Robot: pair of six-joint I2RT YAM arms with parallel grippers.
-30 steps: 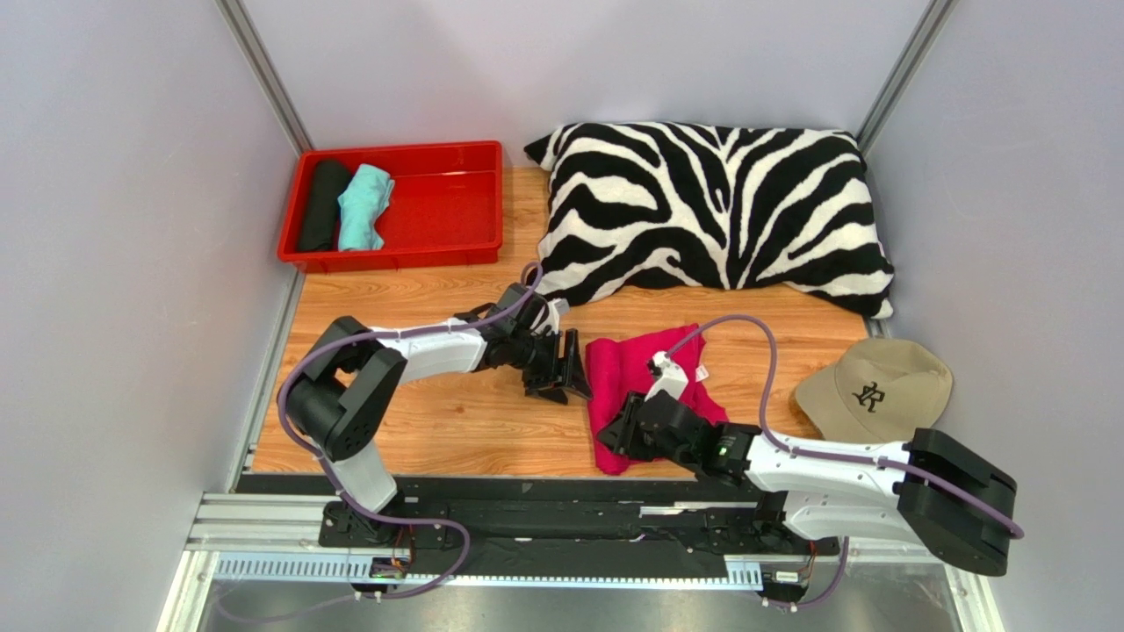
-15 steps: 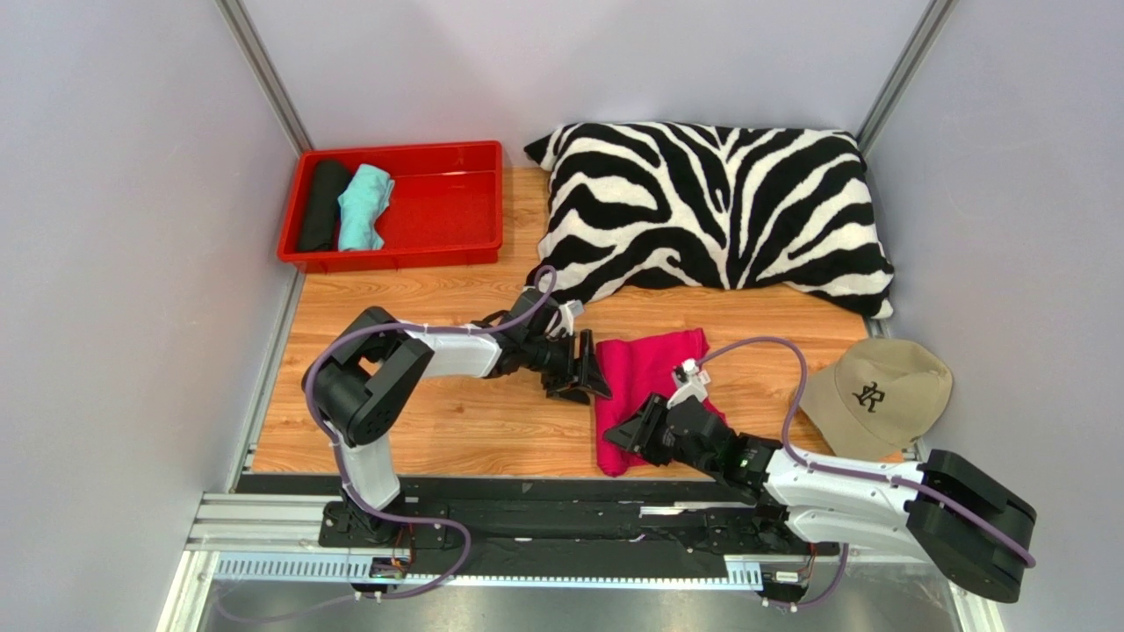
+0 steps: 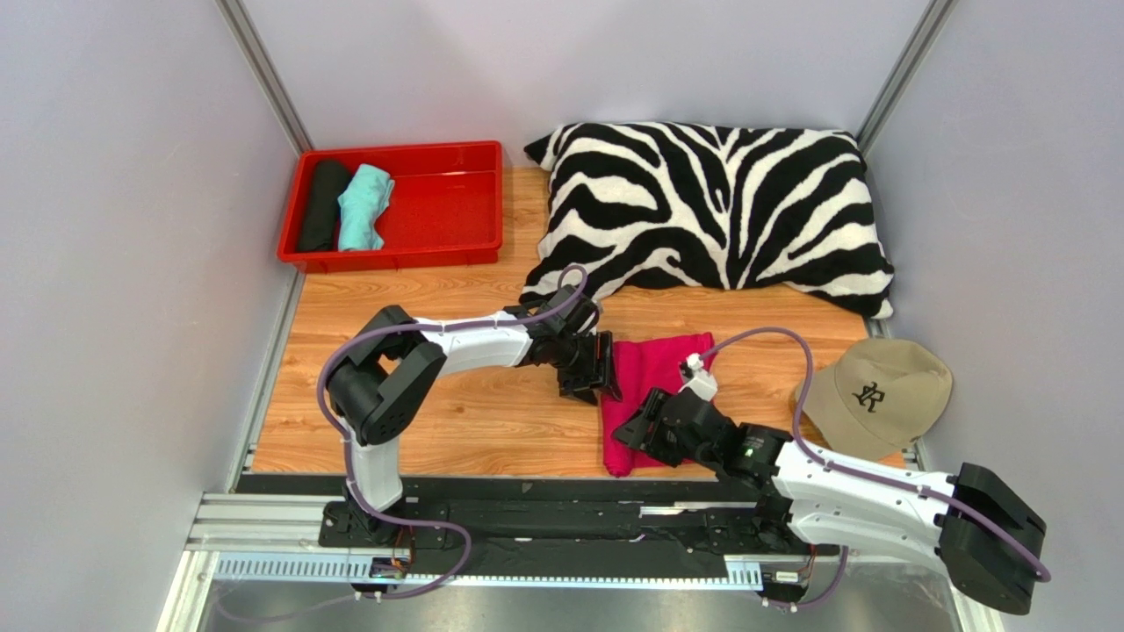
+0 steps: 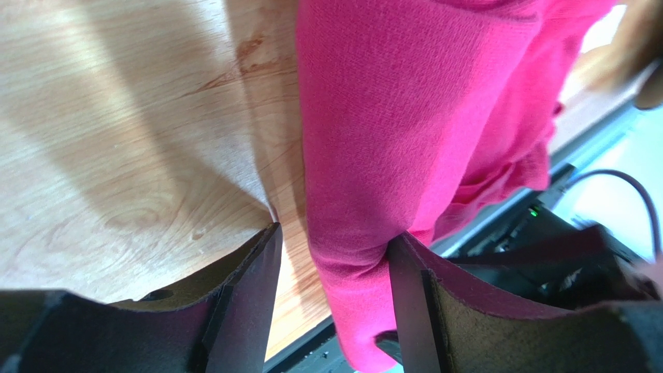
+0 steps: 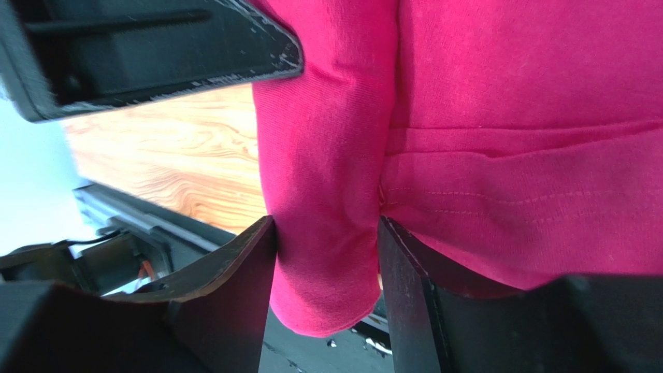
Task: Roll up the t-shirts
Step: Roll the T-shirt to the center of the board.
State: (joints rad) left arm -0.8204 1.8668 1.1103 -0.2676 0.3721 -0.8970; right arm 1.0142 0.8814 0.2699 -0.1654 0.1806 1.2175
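Observation:
The hot-pink t-shirt [image 3: 656, 373] lies folded narrow on the wooden table between both arms. My left gripper [image 3: 594, 371] is at its far left edge. In the left wrist view the pink fold [image 4: 389, 116] sits between the fingers of that gripper [image 4: 335, 264], touching the right finger, with a gap of bare wood beside the left one. My right gripper [image 3: 643, 435] is at the near left edge, and its fingers press both sides of the thick pink fold [image 5: 327, 194]. A black roll [image 3: 321, 204] and a mint-green roll [image 3: 364, 207] lie in the red tray [image 3: 396, 250].
A zebra-striped pillow [image 3: 713, 198] fills the back of the table behind the shirt. A beige cap [image 3: 877, 389] sits at the right near the wall. The black rail [image 3: 528, 494] runs along the table's near edge. Grey walls close in both sides.
Both grippers have moved to the right, taking the shirt's left edge with them. The pink shirt has become narrower and neater. The right arm's base link has swung lower right.

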